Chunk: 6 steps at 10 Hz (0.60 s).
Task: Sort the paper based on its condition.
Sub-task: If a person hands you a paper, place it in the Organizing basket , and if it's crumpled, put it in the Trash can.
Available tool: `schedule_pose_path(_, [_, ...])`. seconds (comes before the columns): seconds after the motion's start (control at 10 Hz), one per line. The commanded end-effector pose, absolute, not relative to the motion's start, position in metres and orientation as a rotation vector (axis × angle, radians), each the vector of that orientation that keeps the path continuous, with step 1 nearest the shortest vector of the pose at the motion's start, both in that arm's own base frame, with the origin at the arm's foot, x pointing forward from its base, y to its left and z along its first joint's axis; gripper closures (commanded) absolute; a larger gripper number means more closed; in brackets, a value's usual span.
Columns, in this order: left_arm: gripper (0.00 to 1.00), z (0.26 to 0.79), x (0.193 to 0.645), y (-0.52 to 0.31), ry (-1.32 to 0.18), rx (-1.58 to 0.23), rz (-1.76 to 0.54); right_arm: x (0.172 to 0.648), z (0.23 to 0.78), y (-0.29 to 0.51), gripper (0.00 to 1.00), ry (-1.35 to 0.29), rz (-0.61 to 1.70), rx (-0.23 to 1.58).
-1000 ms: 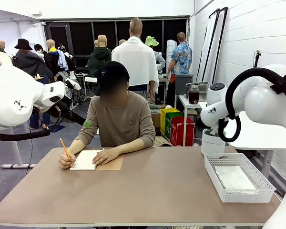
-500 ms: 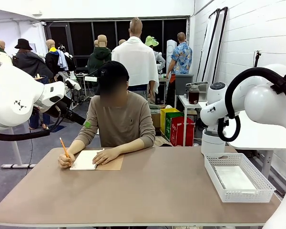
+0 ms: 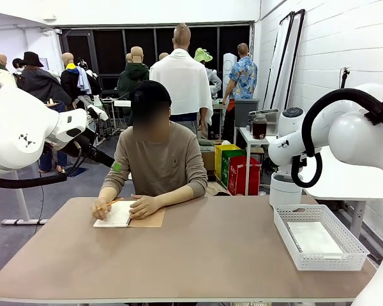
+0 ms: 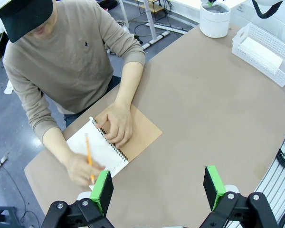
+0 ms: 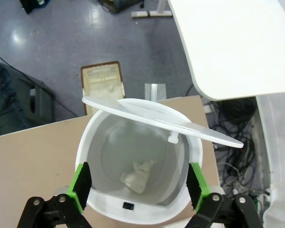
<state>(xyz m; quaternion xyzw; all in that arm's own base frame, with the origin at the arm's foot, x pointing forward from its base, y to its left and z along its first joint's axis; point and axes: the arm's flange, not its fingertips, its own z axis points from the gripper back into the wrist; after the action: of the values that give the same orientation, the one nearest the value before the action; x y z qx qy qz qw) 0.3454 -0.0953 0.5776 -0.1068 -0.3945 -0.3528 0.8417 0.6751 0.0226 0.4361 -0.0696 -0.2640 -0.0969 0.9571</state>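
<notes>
A flat white sheet of paper (image 3: 314, 239) lies in the white lattice basket (image 3: 354, 245) at the table's right; in the left wrist view the sheet (image 4: 261, 47) sits in that basket (image 4: 242, 33). A crumpled white paper (image 5: 137, 175) rests at the bottom of the white bin (image 5: 88, 142), whose swing lid (image 5: 161, 118) is tipped open. My right gripper (image 5: 138, 185) hangs open straight above the bin's mouth, holding nothing. My left gripper (image 4: 157, 187) is open high over the table, above the near edge of the spiral notebook (image 4: 102, 152).
A person at the far left side writes with an orange pencil (image 3: 107, 204) on the open notebook (image 3: 115, 215), the other hand (image 4: 116, 126) resting on its brown cover (image 4: 142, 135). The bin (image 3: 285, 188) stands behind the basket. The table's middle (image 3: 204, 255) is bare.
The person's pencil hand has shifted right across the page and the pencil now lies flatter. Neither arm has visibly moved.
</notes>
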Motion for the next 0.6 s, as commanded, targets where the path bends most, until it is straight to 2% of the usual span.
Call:
schedule_pose_path(0.0, [0.00,0.5768,0.3449,-0.0944,-0.830,-0.235,-0.755,0.6755,0.4334,0.0231,0.00,-0.533,-0.192,-0.145])
schedule_pose_path(0.5, [0.00,0.5768,0.3449,-0.0944,-0.830,-0.235,-0.755,0.6755,0.4334,0.0231,0.00,-0.533,-0.192,-0.145])
